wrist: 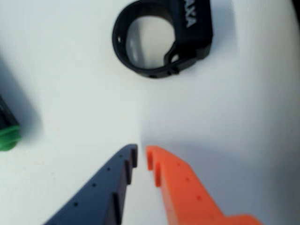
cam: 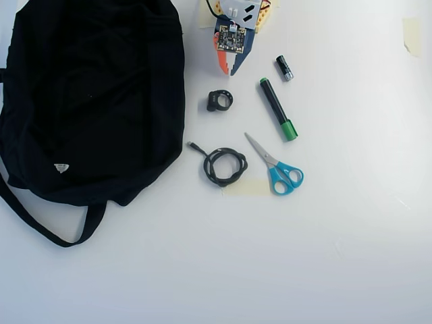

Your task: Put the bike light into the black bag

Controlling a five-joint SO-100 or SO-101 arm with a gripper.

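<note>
The bike light (wrist: 192, 33), a small black ring with a chunky block bearing white letters, lies on the white table at the top of the wrist view. In the overhead view the bike light (cam: 213, 103) lies just right of the black bag (cam: 94, 94), a large floppy bag with a strap and a small white tag. My gripper (wrist: 141, 152) has a dark blue finger and an orange finger, closed almost together and empty. Its tips point at the light from a short distance. In the overhead view the gripper (cam: 228, 70) is just above the light.
A black marker with a green cap (cam: 277, 108) lies right of the light, its cap at the left edge of the wrist view (wrist: 7, 133). A small battery (cam: 284, 68), blue-handled scissors (cam: 277, 165) and a coiled black cable (cam: 225, 166) lie nearby.
</note>
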